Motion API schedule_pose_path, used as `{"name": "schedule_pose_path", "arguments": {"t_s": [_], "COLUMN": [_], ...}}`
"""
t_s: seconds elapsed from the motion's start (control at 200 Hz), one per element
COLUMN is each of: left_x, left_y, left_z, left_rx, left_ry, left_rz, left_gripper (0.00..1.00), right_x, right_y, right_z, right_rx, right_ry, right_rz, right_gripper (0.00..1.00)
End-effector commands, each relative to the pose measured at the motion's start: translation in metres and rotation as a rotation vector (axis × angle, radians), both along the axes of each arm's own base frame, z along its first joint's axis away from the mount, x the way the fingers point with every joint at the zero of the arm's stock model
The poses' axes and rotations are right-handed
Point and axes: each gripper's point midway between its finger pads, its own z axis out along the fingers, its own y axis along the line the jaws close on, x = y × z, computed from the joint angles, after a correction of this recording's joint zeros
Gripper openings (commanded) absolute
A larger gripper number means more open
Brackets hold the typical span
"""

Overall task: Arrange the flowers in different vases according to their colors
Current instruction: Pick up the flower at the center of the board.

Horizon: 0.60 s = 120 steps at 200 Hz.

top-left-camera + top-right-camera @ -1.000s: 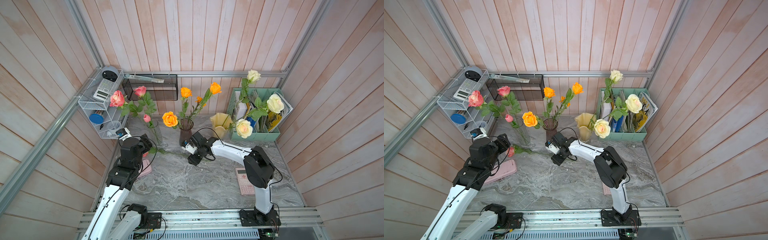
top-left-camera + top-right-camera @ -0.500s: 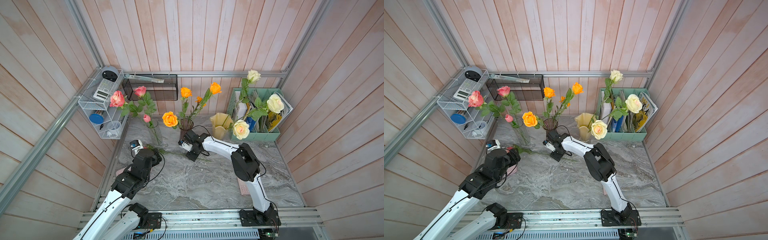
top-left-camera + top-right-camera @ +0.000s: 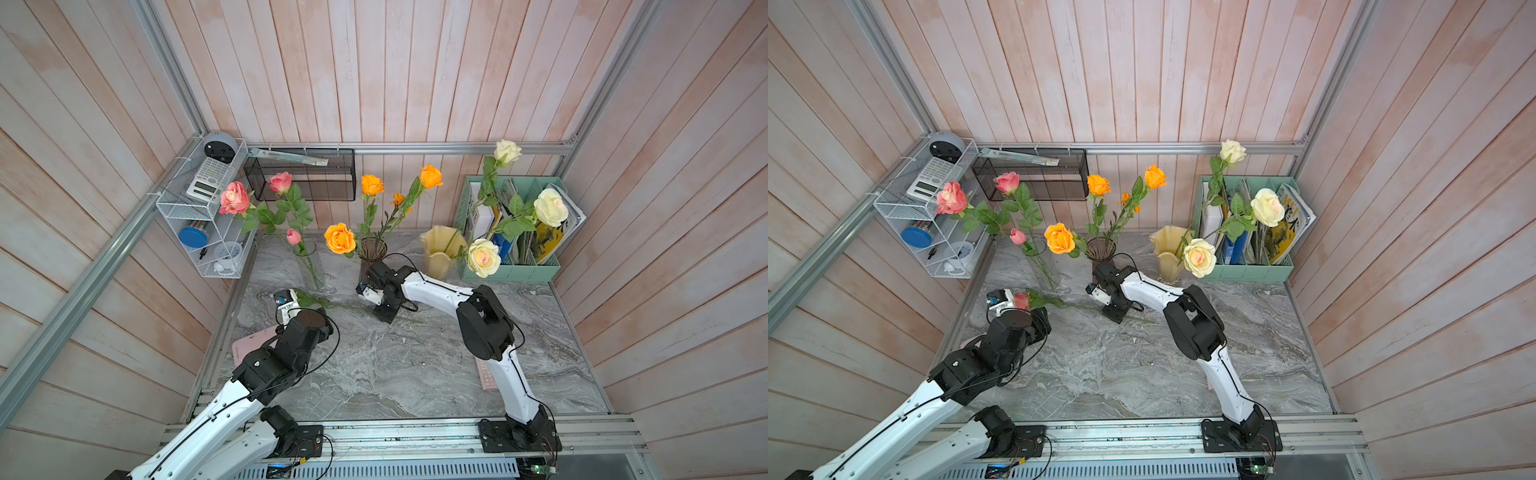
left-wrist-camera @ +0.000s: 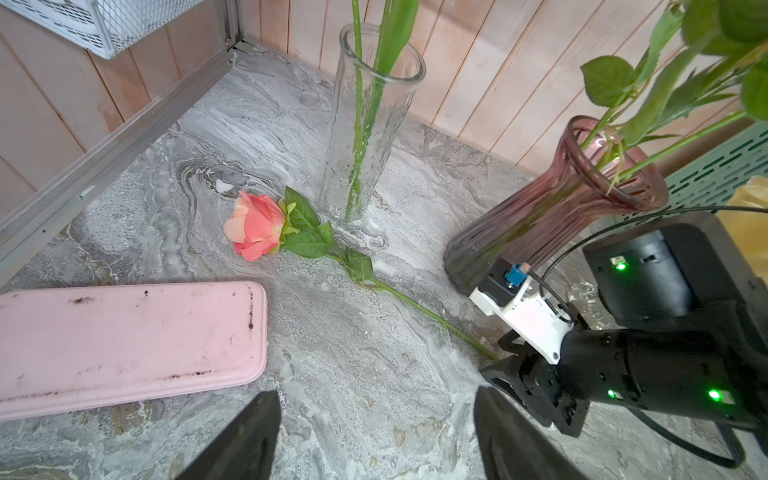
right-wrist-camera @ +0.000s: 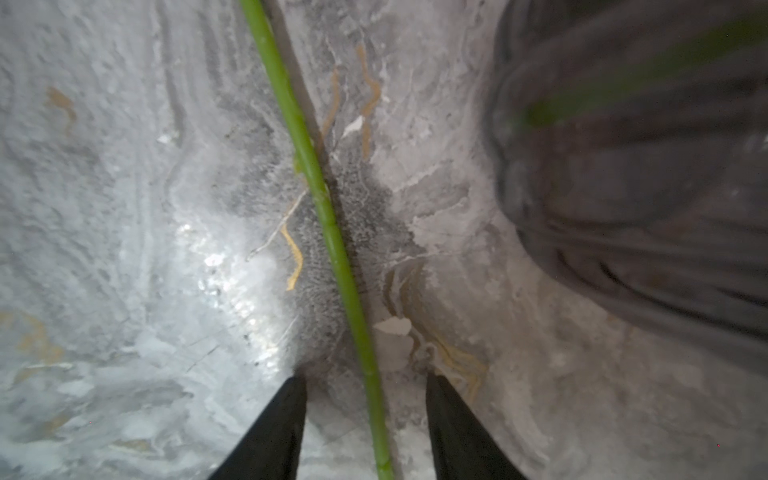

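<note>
**Arm poses in both top views and the wrist views.** The white-and-black left arm (image 3: 216,410) entered from 7 o'clock. Its forearm ran toward 1 o'clock and ended in stacked black wrist joints. The black two-fingered left gripper (image 4: 376,411) tilted downward toward 12 o'clock, with its fingers (image 4: 245,436) spread wide.

The white-and-black right arm (image 3: 505,382) rose from its base at 5 o'clock toward 11 o'clock, up to a black elbow (image 3: 482,328). Its forearm then reached toward 10 o'clock. The wrist bent over, so the black two-fingered right gripper (image 3: 384,314) pointed downward, its fingers (image 5: 274,432) parted.
</note>
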Motion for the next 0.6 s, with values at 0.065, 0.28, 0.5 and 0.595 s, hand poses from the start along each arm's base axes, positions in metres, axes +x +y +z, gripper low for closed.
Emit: {"name": "schedule_pose_path", "arguments": {"t_s": [0.065,0.28,0.5,0.595], "left_x": [-0.004,-0.004,-0.007,-0.008], "left_y": [0.006,0.005,0.007,0.008], "left_z": [-0.004,-0.004,-0.004,-0.005], "left_rx": [0.013,0.017,0.019,0.016], "left_ry": [0.002,0.004,0.001,-0.001], "left_rz": [0.019,0.008,0.009,0.01], "left_gripper": [0.79,0.78,0.78,0.78], "right_x": [-0.031,-0.056,-0.065,-0.068], "right_y": [-0.016,-0.02,-0.028,-0.03], "right_z": [-0.035,-0.049,-0.055,-0.056], "right_rx": [-0.057,-0.05,-0.073,-0.067], "right_ry": [0.171,0.294,0.327,0.33], "right_rz": [0.015,0.007,-0.02,-0.035], "right_gripper": [0.46,0.42,0.16,0.04]}}
